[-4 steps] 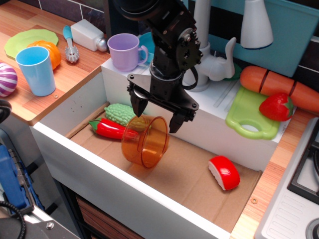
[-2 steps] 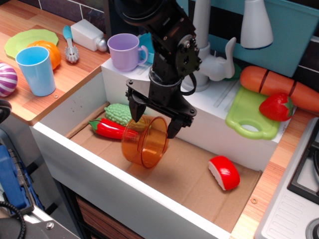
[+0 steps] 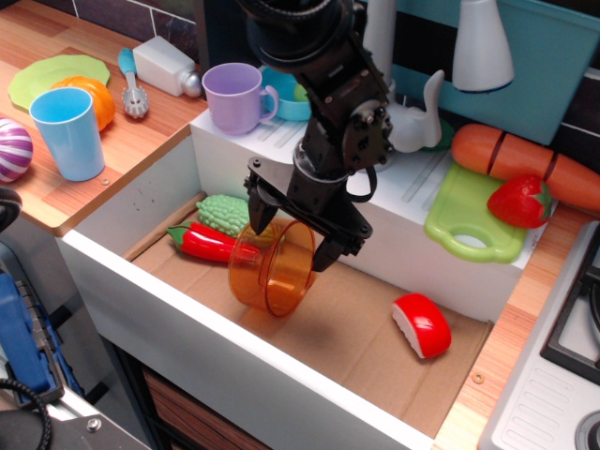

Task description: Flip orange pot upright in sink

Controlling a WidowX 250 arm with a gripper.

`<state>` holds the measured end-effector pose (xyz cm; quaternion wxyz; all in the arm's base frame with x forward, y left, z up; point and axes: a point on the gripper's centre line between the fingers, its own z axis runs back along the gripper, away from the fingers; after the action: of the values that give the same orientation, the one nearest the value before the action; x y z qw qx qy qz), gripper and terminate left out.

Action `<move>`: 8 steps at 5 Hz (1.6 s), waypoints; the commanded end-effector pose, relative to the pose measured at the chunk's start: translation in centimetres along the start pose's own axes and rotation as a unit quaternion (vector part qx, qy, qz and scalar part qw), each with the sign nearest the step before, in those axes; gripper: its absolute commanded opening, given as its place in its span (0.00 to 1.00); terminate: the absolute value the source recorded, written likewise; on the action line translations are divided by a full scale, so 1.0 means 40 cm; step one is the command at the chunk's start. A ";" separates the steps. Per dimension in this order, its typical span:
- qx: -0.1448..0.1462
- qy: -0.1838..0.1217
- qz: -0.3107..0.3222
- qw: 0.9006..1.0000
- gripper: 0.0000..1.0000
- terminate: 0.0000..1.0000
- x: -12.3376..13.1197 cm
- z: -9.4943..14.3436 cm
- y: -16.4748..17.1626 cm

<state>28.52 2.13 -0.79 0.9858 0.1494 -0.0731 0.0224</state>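
Observation:
The orange pot (image 3: 270, 270) is translucent and lies on its side on the brown floor of the sink (image 3: 169, 309), its open mouth facing front right. My gripper (image 3: 292, 232) hangs straight over the pot's upper back edge with its jaws open. One dark fingertip (image 3: 262, 210) is at the pot's left, the other at its right. I cannot tell whether they touch the pot's wall. The pot rests on the floor and is not lifted.
A red chili (image 3: 202, 242) and a green knobbly vegetable (image 3: 225, 214) lie just left of the pot. A red-and-white piece (image 3: 422, 325) lies at the sink's right. The white faucet (image 3: 412, 117) and a lilac mug (image 3: 234, 97) stand behind the sink.
My arm has shifted a little to the right and the gripper has turned and dropped slightly over the pot. The pot has stayed on its side in the same place.

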 end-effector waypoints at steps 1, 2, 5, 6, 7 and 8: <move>0.058 -0.018 -0.034 0.998 1.00 0.00 0.006 0.004 -0.011; 0.044 -0.027 -0.030 0.998 1.00 0.00 0.001 -0.018 0.003; 0.057 -0.051 -0.028 0.997 0.00 0.00 -0.002 -0.063 0.046; 0.050 -0.050 -0.022 0.997 0.00 0.00 0.007 -0.056 0.041; 0.026 -0.046 -0.011 0.999 0.00 0.00 0.003 -0.035 0.043; -0.007 -0.050 0.009 0.999 0.00 0.00 -0.016 -0.019 0.029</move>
<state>26.59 2.96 -2.75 0.9873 0.1180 -0.1027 0.0285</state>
